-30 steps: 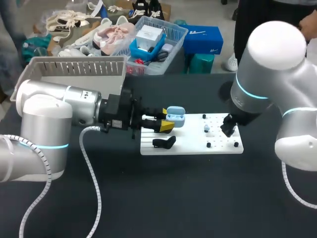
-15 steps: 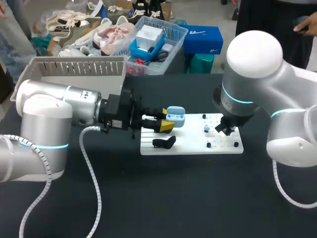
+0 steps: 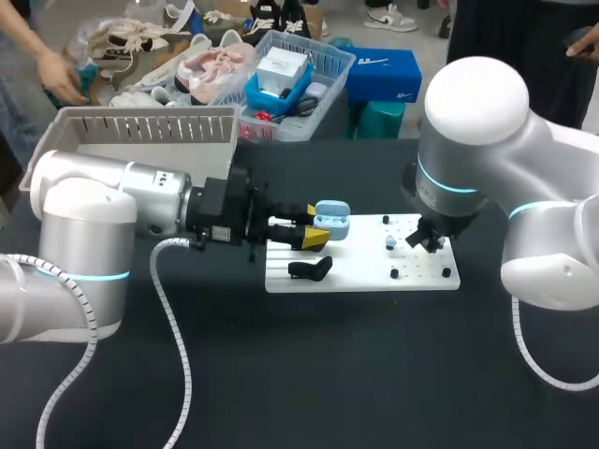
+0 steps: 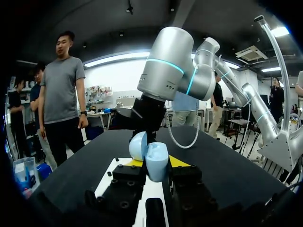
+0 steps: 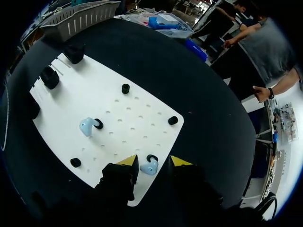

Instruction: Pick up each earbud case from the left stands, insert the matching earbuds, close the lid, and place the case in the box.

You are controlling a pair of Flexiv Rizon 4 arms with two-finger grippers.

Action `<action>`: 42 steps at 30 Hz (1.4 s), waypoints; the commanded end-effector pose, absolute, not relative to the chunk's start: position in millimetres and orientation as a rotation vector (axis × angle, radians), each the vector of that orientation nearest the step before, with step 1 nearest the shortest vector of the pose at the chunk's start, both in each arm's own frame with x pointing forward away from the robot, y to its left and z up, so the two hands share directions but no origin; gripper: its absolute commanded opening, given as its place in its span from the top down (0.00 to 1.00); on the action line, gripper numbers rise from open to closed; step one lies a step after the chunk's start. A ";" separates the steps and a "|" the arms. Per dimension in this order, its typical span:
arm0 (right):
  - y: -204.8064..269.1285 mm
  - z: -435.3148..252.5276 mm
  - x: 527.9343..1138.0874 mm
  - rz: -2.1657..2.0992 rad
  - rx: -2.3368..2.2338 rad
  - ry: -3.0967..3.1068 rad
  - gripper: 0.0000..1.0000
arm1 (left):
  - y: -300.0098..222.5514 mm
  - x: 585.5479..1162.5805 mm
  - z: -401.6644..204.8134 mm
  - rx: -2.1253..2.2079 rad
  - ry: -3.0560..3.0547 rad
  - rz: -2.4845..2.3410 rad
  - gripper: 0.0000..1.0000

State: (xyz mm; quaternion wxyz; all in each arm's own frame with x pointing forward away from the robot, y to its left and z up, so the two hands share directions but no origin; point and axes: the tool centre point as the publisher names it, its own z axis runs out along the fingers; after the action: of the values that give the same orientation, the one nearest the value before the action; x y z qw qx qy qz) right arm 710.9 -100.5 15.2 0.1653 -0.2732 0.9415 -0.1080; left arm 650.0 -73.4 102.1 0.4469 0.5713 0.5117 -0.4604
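My left gripper point(image 3: 316, 234) comes in from the left and is shut on a light-blue earbud case point(image 3: 332, 221), whose lid stands open, above the white board point(image 3: 365, 273). In the left wrist view the case point(image 4: 156, 161) sits clamped between the yellow fingertips point(image 4: 134, 163). My right gripper point(image 3: 429, 239) hangs over the board's right part. Seen from the right wrist, its fingers point(image 5: 129, 161) stand open on either side of a light-blue earbud point(image 5: 149, 166) lying on the board point(image 5: 142, 106), with a gap on one side. A second earbud point(image 5: 86, 126) lies beside a black peg point(image 5: 98, 124).
A black stand point(image 3: 309, 269) sits on the board's left part, under the held case. Small black pegs point(image 5: 125, 88) dot the board. A grey slatted box point(image 3: 140, 131) stands at the table's back left. The table's front is bare dark surface.
My right arm has shifted left over the board and its fingers have narrowed around the earbud. The left arm and the case have not moved.
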 end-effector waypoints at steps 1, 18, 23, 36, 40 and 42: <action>-102.3 15.6 708.9 -0.314 -0.768 2.677 0.63 | -73.9 649.0 101.9 1.412 1.268 -1.135 1.00; -105.1 12.3 705.9 -0.315 -0.757 2.692 0.75 | -73.9 649.0 101.9 1.412 1.268 -1.135 1.00; -105.6 12.0 705.6 -0.313 -0.750 2.695 0.72 | -73.9 649.0 101.9 1.412 1.268 -1.135 1.00; -105.5 21.9 699.4 -0.283 -0.749 2.701 1.00 | -73.9 649.0 101.9 1.412 1.268 -1.135 1.00; -105.2 40.4 694.7 -0.238 -0.738 2.697 1.00 | -73.9 649.0 101.9 1.412 1.268 -1.135 1.00; -104.4 52.2 691.8 -0.228 -0.742 2.687 1.00 | -73.9 649.0 101.9 1.412 1.268 -1.135 1.00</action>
State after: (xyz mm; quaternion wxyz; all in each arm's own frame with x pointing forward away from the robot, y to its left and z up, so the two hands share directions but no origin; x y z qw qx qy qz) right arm 704.2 -97.6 34.5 0.1675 -0.2604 0.9472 -0.0832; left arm 650.0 -73.4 102.1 0.4469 0.5713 0.5117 -0.4604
